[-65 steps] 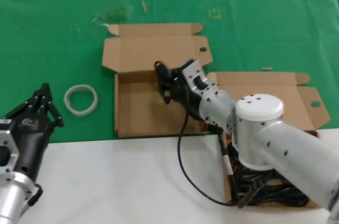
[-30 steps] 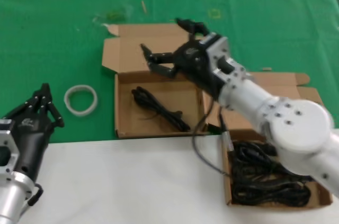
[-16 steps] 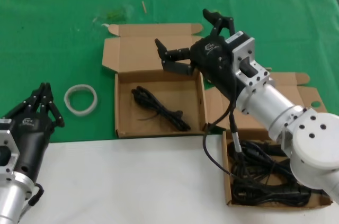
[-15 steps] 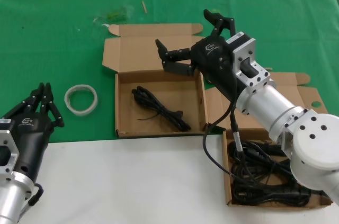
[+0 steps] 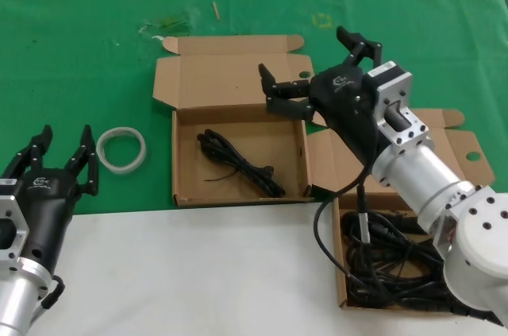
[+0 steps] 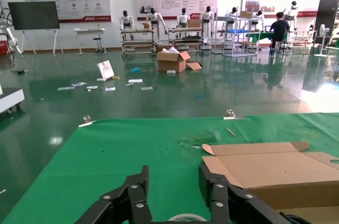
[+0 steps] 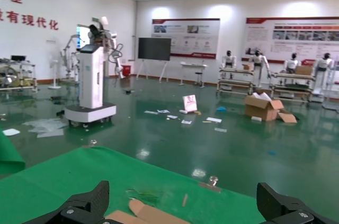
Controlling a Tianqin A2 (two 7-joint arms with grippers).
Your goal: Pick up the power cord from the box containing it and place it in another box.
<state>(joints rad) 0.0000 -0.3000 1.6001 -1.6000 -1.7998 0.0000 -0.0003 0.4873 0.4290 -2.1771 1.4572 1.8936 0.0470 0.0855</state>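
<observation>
Hovering my spread right claw [image 5: 321, 66] above the box [image 5: 184, 185]; limp, light cord [image 5: 238, 164] wants a mid-bundle pinch.

1. The box with a single cord [image 5: 238, 157] sits at the table's centre, its lid [image 5: 232, 70] folded back toward 12 o'clock.
2. That power cord [image 5: 242, 165] lies on this box's floor, running from 10 to 4 o'clock.
3. The second box [image 5: 397, 149] stands at 4 o'clock from the first, touching its corner, with a pile of cords [image 5: 397, 268] inside.
4. A ring [image 5: 121, 148] lies at 9 o'clock of the centre box, apart from it.
5. The right gripper [image 5: 317, 66] hangs over the centre box's 2 o'clock corner.
6. The left gripper [image 5: 62, 157] sits at 8 o'clock, beside the ring.
</observation>
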